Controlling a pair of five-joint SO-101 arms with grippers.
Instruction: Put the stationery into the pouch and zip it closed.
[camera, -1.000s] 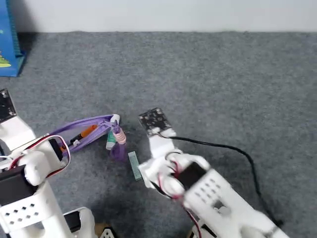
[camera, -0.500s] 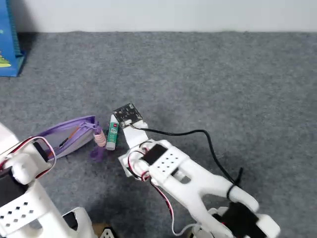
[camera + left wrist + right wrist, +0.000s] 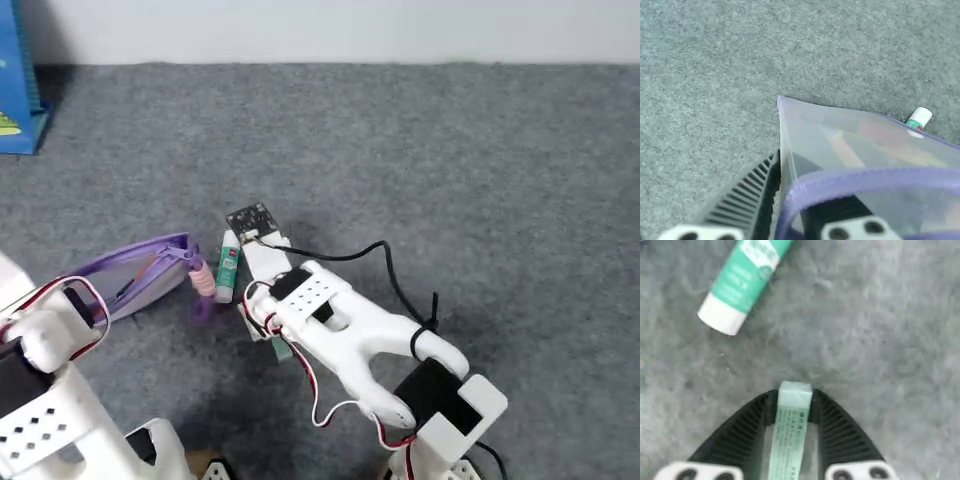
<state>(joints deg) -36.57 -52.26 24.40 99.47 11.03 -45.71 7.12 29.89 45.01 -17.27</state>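
with an orange pen point(image 3: 845, 150) in the open pouch point(image 3: 135, 262) our left gripper point(image 3: 787, 165) pinches, our right gripper point(image 3: 792, 400) clamps the green eraser point(image 3: 789, 432); we judge the glue stick point(image 3: 228, 268) and zipping are left.

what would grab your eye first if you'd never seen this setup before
Mid-table, the right gripper is clamped on a pale green bar just above the grey carpet. Next to it a green-and-white glue stick lies at the mouth of the clear purple pouch, whose far end the left gripper pinches.
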